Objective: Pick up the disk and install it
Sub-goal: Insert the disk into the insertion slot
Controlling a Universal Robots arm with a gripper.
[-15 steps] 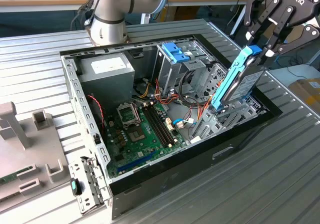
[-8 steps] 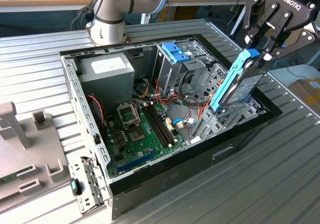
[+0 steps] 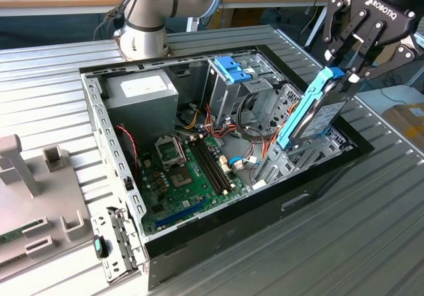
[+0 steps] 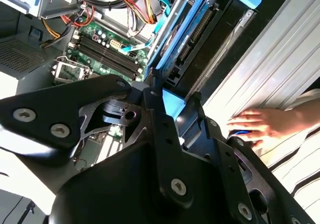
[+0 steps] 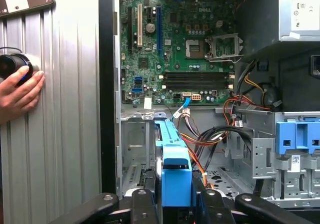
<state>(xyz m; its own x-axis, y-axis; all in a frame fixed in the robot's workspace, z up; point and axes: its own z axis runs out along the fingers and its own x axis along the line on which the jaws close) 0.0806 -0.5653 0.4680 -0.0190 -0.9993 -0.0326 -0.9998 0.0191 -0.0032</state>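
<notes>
The disk (image 3: 317, 114), a grey drive in a light-blue carrier, hangs tilted and nearly on edge over the open computer case (image 3: 99, 120) at the exterior view's right. My gripper (image 3: 346, 69) is shut on its upper blue handle end. The disk's lower end sits down among the metal bay (image 3: 278, 167) and cables at the case's right end. In the first wrist view the blue rail (image 5: 172, 156) runs away from my fingers (image 5: 142, 201) toward the bay. In the second wrist view the disk (image 4: 200, 31) stretches ahead over the motherboard edge.
A green motherboard (image 3: 189, 170) covers the case floor, with a silver power supply (image 3: 142, 91) and an upright drive cage with a blue latch (image 3: 233, 69) at the back. A person's hand (image 5: 17, 91) rests on the ribbed table beside the case. Grey fixtures (image 3: 30, 190) stand at the exterior view's left.
</notes>
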